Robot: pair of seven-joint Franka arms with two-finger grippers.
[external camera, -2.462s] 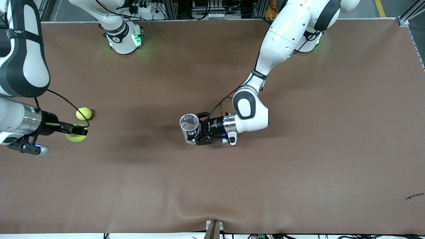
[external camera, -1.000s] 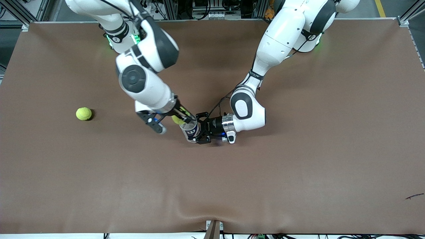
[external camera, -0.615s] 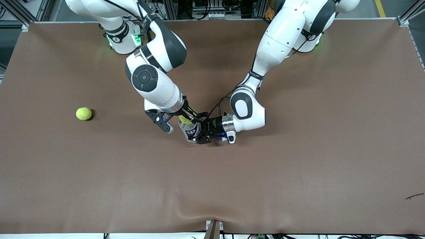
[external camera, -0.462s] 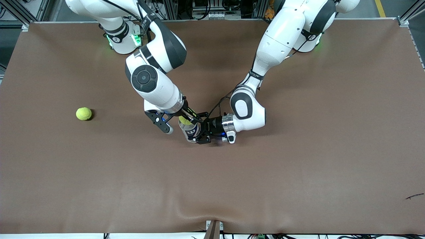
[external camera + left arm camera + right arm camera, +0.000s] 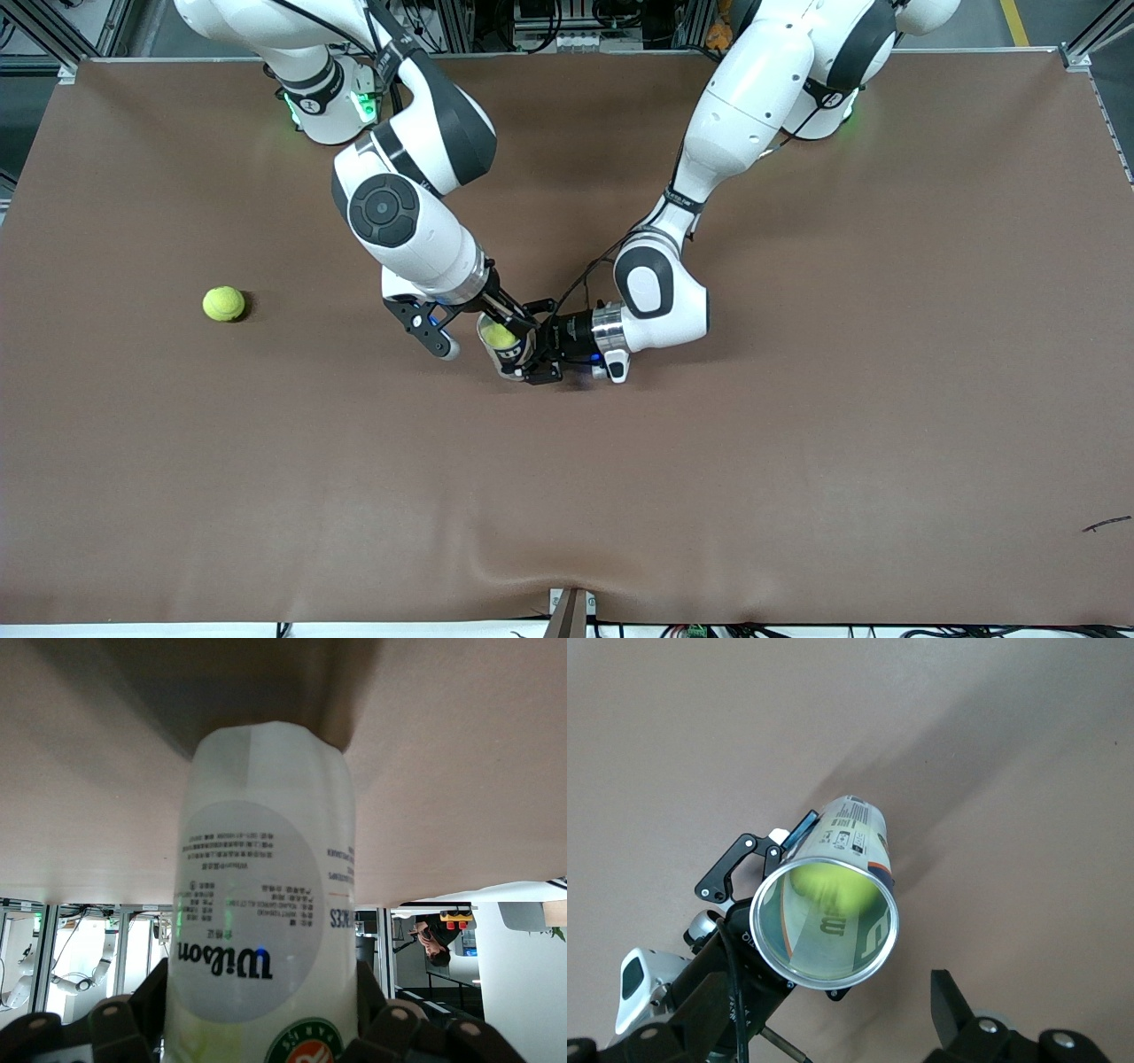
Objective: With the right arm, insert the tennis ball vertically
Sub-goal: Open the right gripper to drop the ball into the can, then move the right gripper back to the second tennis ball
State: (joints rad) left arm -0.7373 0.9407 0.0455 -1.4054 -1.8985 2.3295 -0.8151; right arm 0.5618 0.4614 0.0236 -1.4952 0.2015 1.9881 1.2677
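1. Yellow-green felt tennis ball [image 5: 829, 893] lying inside upright clear plastic tube can [image 5: 505, 347] (Wilson label), mid-worktop.
2. Right tool [image 5: 512, 312] above can mouth, fingers spread, empty.
3. Left tool [image 5: 537, 347] clamped around can.

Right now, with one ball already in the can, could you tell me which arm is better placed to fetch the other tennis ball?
Right. The right gripper hangs open over the can, hands free, and the loose tennis ball lies toward its end of the table. The left gripper is shut on the can, holding it upright.
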